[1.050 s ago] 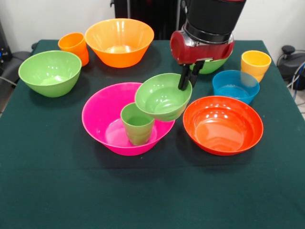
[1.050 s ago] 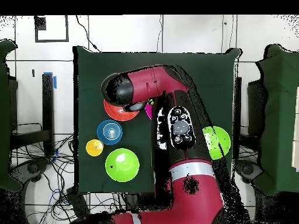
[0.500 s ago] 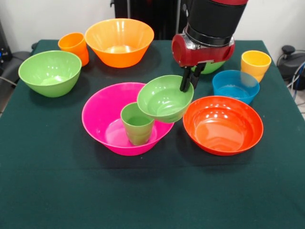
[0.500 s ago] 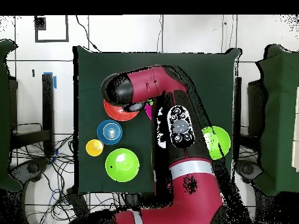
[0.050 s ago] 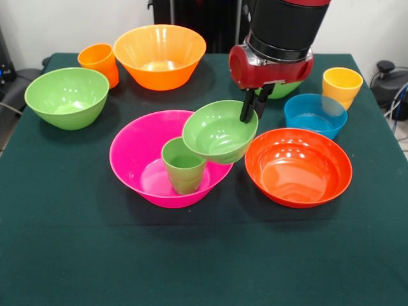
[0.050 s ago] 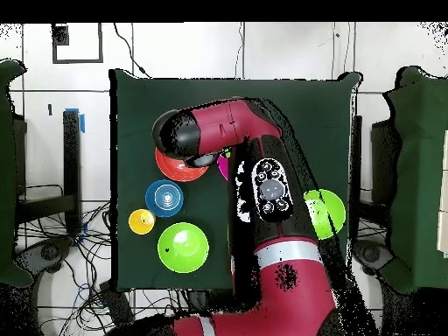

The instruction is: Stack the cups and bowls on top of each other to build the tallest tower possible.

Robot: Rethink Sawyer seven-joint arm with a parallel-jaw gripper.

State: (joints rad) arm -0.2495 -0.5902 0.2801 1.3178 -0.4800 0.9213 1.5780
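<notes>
Front view, left to right. Large green bowl (image 5: 67, 97) sits upright on the desk (image 5: 57, 242) at the left, well apart from the build; orange cup (image 5: 99, 62) and orange bowl (image 5: 160, 55) stand just beside each other further back. All three look like spare stock, parked clear of the centre, so the arm has room.

Pink bowl (image 5: 137, 159), the widest piece, sits centre on the desk; judged as the tower base because a wide foot carries the rest. Green cup (image 5: 183, 165) stands upright inside it, mouth up.

Small green bowl (image 5: 218, 131) hangs above the pink bowl's right rim, tilted, overlapping the cup's upper right edge; contact with cup or rim cannot be told. The tool (image 5: 251, 106) pinches its far rim from above, one finger inside the wall and one outside, clamped on it. Rim pinch suits a thin flared wall; the tilt likely comes from holding one side only. Judged step: bringing this bowl onto the cup, not yet seated or let go.

Red-orange bowl (image 5: 298, 166) sits just right of the pink one; blue bowl (image 5: 315, 115) behind it, yellow cup (image 5: 342, 85) behind that, near the right edge. Another green bowl (image 5: 287, 86) shows partly behind the arm.

Overhead view: arm (image 6: 262, 188) covers the build; blue bowl (image 6: 164, 199), yellow cup (image 6: 142, 221) and two green bowls show beside it.

No brand, label or writing readable on any piece.
</notes>
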